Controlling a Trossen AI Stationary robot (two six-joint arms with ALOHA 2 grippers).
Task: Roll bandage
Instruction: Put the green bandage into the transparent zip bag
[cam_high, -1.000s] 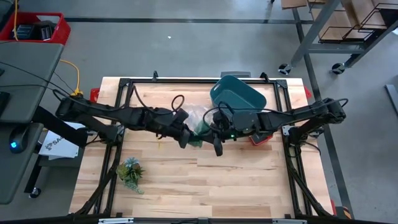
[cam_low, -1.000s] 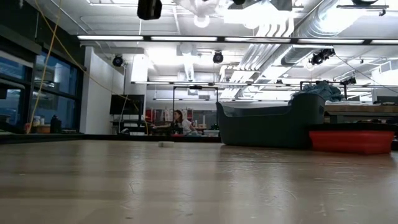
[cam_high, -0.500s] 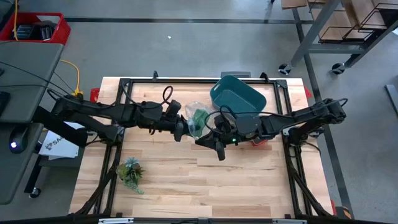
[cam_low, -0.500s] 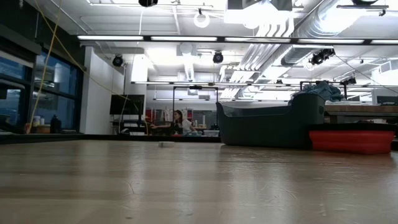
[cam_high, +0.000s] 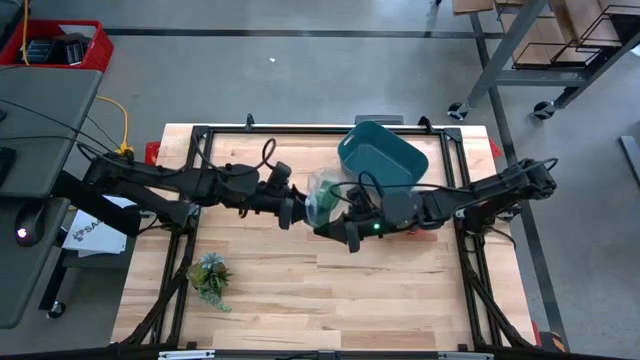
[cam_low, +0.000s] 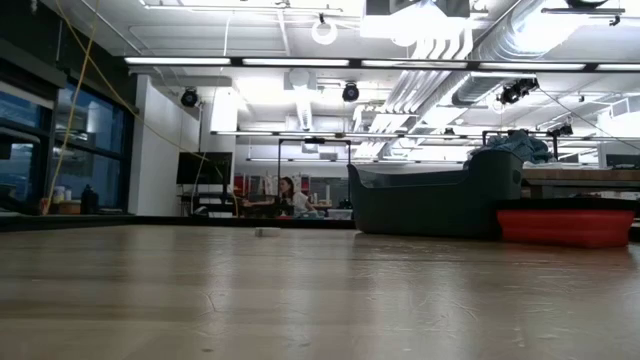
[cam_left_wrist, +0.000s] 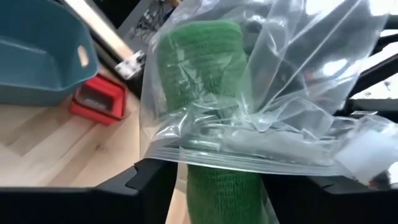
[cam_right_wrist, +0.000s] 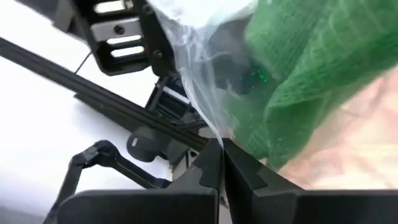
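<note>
Above mid-table, the bandage (cam_high: 322, 198) sits inside a bag (cam_high: 318, 186) between the left gripper (cam_high: 291, 208) and right gripper (cam_high: 340, 230). Behind stands the bin (cam_high: 385, 152); the plant (cam_high: 210, 275) lies front-left, seemingly well apart.

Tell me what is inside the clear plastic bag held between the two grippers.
The green bandage sits inside the clear plastic bag, its lower end poking out past the zip edge. Creased plastic hides whether anything else is inside.

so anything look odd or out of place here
Yes: the green bandage is partly inside a clear zip bag, held up off the table between the left gripper and right gripper.
</note>
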